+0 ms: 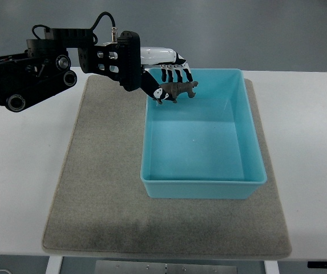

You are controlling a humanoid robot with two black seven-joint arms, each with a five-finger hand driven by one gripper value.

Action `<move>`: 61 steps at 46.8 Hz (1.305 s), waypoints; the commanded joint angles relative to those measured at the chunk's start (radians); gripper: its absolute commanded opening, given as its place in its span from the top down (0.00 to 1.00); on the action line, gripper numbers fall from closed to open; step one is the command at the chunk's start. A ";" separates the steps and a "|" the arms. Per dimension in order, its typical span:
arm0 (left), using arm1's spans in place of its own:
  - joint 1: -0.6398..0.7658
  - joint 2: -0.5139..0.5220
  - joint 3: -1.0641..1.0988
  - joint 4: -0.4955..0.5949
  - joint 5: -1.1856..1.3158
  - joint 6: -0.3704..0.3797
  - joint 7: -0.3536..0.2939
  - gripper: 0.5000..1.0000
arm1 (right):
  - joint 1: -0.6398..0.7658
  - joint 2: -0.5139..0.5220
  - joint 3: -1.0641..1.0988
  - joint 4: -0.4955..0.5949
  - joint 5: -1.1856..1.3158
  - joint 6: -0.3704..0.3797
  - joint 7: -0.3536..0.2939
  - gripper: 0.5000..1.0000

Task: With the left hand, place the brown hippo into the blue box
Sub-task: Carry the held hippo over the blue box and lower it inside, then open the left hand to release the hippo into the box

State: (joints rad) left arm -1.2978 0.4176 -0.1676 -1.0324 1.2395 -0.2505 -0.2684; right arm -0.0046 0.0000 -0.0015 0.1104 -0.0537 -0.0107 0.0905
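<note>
Transport step: the brown hippo [176, 91] is gripped by the left hand [162, 73] above the blue box's [203, 186] far-left corner (not yet inside). Next, lowering and finger release are judged necessary.

One robot arm [37, 74] is in the shot, entering from the left edge, and it ends in one hand [166, 68]; the count of arms stops there. One brown hippo [176, 91] shows, a single small toy figure, pinched in that hand's fingers. One blue box [200, 185] sits on the work surface, one open compartment and no more. Under it lies one grey mat [95, 188], a single piece. One white table [20, 182] carries the lot. So the tally runs: one arm, one hand, one hippo, one box, one mat, one table.
</note>
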 commanded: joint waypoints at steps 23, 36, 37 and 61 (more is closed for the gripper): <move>0.051 -0.040 0.002 0.000 0.001 0.020 0.000 1.00 | 0.000 0.000 0.000 0.000 0.000 0.000 0.000 0.13; 0.064 -0.051 0.002 0.000 0.000 0.031 0.000 1.00 | 0.000 0.000 0.000 0.000 0.000 0.000 0.000 0.13; 0.064 -0.051 0.002 0.000 0.000 0.036 0.000 1.00 | 0.000 0.000 0.000 0.000 0.000 0.000 0.000 0.13; 0.077 -0.066 0.005 0.000 0.000 0.074 0.000 0.45 | 0.000 0.000 0.000 0.000 0.000 0.000 -0.001 0.13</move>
State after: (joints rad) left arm -1.2211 0.3512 -0.1626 -1.0325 1.2394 -0.1779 -0.2684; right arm -0.0046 0.0000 -0.0015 0.1104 -0.0537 -0.0107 0.0905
